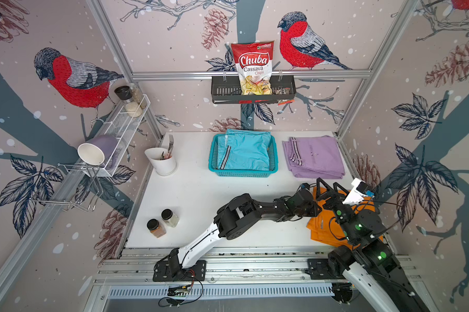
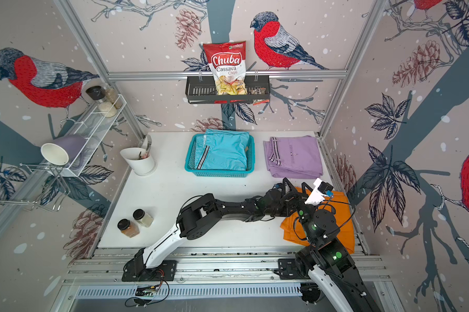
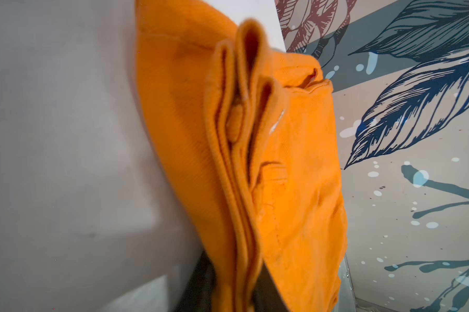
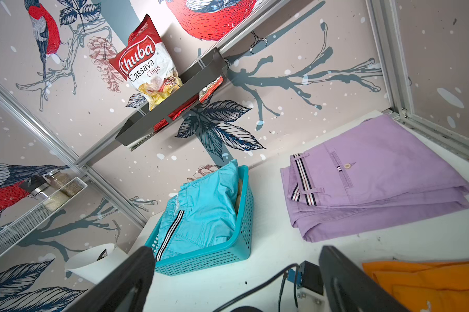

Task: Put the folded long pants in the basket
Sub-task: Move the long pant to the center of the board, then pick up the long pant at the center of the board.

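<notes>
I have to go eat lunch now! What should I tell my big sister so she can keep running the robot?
Left hand: shut on the folded edge of the orange pants, which lie at the near right of the table.
Right hand: open and empty, above the far edge of the orange pants.
Done: the blue pants are in the basket; a tan cloth edge shows beside them.
Still to do: carry the orange pants to the basket, then the lilac pants, which lie on the table just right of the basket.
</notes>
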Available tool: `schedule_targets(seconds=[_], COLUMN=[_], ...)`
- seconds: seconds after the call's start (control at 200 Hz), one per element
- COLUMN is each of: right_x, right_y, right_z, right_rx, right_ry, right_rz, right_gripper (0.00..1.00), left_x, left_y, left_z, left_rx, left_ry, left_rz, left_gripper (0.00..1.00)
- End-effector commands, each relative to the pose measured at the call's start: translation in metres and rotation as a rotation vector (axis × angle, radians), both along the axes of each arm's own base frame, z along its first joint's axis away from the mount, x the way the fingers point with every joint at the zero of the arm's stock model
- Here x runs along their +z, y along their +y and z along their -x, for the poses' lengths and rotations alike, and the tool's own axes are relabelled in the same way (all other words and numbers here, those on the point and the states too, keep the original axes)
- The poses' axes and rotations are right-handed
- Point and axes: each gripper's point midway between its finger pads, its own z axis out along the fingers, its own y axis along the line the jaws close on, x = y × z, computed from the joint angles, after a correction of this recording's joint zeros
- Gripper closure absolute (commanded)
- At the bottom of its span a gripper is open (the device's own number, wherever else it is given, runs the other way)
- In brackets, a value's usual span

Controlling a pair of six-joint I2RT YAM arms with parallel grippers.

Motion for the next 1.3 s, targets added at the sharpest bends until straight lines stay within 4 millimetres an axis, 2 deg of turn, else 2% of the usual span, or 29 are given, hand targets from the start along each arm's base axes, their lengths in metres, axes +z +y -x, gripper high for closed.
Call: schedule_targets(seconds=[0.0, 0.075, 0.14, 0.31, 0.43, 0.505, 0.57, 0.645, 0.82, 0.955, 1.1, 1.29], right_x=[0.004, 0.003, 0.004, -0.010, -0.022, -0.030, -0.039, -0.055, -0.083, -0.121, -0.150, -0.195], right_y=[-0.001, 0.000, 0.004, 0.025, 0.036, 0.041, 0.043, 0.040, 0.046, 0.076, 0.077, 0.093], right_z=[0.001, 0.001, 0.000, -0.013, -0.025, -0.033, -0.041, -0.049, -0.061, -0.065, -0.073, -0.067], right_rx=[-0.001, 0.001, 0.022, 0.092, 0.112, 0.114, 0.100, 0.058, 0.062, 0.199, 0.177, 0.258], right_ry=[-0.020, -0.031, -0.046, -0.001, 0.048, 0.069, 0.097, 0.163, 0.228, 0.332, 0.402, 0.494], right_rz=[-0.025, -0.034, -0.043, -0.015, 0.007, 0.006, -0.006, -0.034, -0.048, -0.039, 0.011, 0.045], right_gripper=[0.00, 0.00, 0.00, 0.00, 0.00, 0.00, 0.00, 0.00, 0.00, 0.00, 0.00, 0.00], left_x=[-0.036, -0.027, -0.019, -0.006, -0.010, -0.009, 0.000, 0.007, 0.003, 0.003, 0.005, 0.016], left_y=[0.022, 0.032, 0.055, 0.143, 0.208, 0.249, 0.283, 0.312, 0.347, 0.365, 0.392, 0.402], left_z=[0.012, 0.013, 0.010, 0.000, -0.001, -0.003, -0.013, -0.020, -0.017, -0.010, -0.002, 0.003], left_rx=[-0.008, -0.011, 0.024, 0.149, 0.211, 0.266, 0.331, 0.379, 0.380, 0.399, 0.451, 0.474], left_ry=[0.073, 0.057, 0.037, 0.006, 0.012, 0.010, -0.004, -0.030, 0.002, -0.002, -0.021, -0.046], left_rz=[-0.131, -0.113, -0.114, -0.172, -0.256, -0.320, -0.379, -0.414, -0.456, -0.485, -0.543, -0.505], left_gripper=[1.00, 1.00, 1.00, 1.00, 1.00, 1.00, 1.00, 1.00, 1.00, 1.00, 1.00, 1.00])
